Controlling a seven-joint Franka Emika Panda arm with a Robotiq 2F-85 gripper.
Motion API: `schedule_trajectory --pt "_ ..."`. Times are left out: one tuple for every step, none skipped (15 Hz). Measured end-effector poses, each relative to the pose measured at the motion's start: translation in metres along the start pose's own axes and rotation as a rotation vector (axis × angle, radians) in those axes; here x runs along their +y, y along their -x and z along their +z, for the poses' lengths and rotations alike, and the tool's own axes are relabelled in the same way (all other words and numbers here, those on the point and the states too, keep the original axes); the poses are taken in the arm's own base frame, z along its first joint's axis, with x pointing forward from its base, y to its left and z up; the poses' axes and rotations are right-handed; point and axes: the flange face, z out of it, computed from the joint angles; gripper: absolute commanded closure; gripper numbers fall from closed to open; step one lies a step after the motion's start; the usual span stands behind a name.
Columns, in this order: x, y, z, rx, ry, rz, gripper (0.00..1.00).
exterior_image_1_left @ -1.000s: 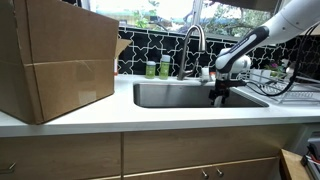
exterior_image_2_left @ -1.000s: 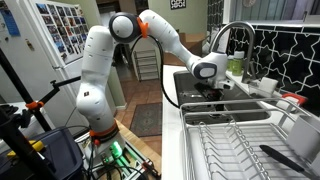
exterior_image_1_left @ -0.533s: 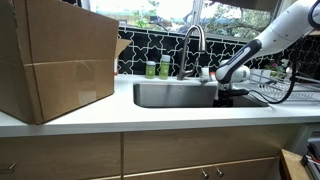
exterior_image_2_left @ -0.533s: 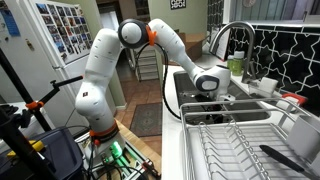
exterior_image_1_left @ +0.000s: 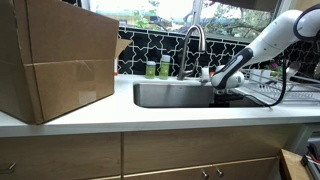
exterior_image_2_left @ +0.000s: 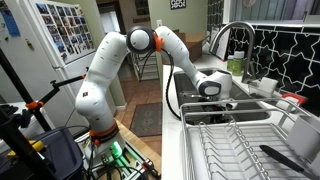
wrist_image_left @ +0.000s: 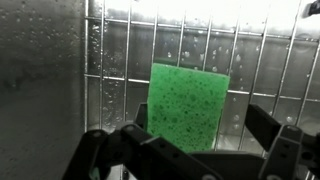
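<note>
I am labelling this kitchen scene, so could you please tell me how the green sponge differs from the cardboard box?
The sponge is bright green and pitted; the cardboard box is brown and smooth. The sponge lies flat in the wet steel sink; the box stands on the counter beside it. The box is far bigger than the sponge. Both are rectangular.

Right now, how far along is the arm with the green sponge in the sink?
Done: the gripper is down inside the sink, just above the green sponge. In hand: lining up; the wrist view shows the jaws open, one on each side of the sponge, which lies flat on the bottom grid. Left, presumably: closing on the sponge and lifting it; nothing is gripped yet.
</note>
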Motion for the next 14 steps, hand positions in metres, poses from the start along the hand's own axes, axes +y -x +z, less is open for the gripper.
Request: schedule_trajectory --pt "-0.001 -0.003 0.004 0.004 0.003 0.006 0.00" --pt "-0.003 -0.007 0.009 0.005 0.006 0.013 0.00" --pt "-0.004 -0.010 0.014 0.004 0.009 0.018 0.00" --pt "-0.005 -0.013 0.018 0.004 0.012 0.026 0.00" --pt "-0.006 -0.016 0.021 0.005 0.015 0.030 0.00" --pt "-0.007 -0.018 0.025 0.004 0.018 0.033 0.00" --pt "-0.007 -0.021 0.028 0.005 0.020 0.037 0.00" --pt "-0.007 -0.023 0.031 0.004 0.022 0.042 0.00" --pt "-0.007 -0.025 0.033 0.005 0.024 0.045 0.00" --pt "-0.008 -0.027 0.035 0.006 0.025 0.047 0.00" --pt "-0.008 -0.028 0.036 0.006 0.026 0.050 0.00" --pt "-0.008 -0.029 0.037 0.006 0.027 0.054 0.00" --pt "-0.008 -0.029 0.037 0.007 0.027 0.058 0.00" --pt "-0.008 -0.030 0.037 0.007 0.027 0.061 0.00"
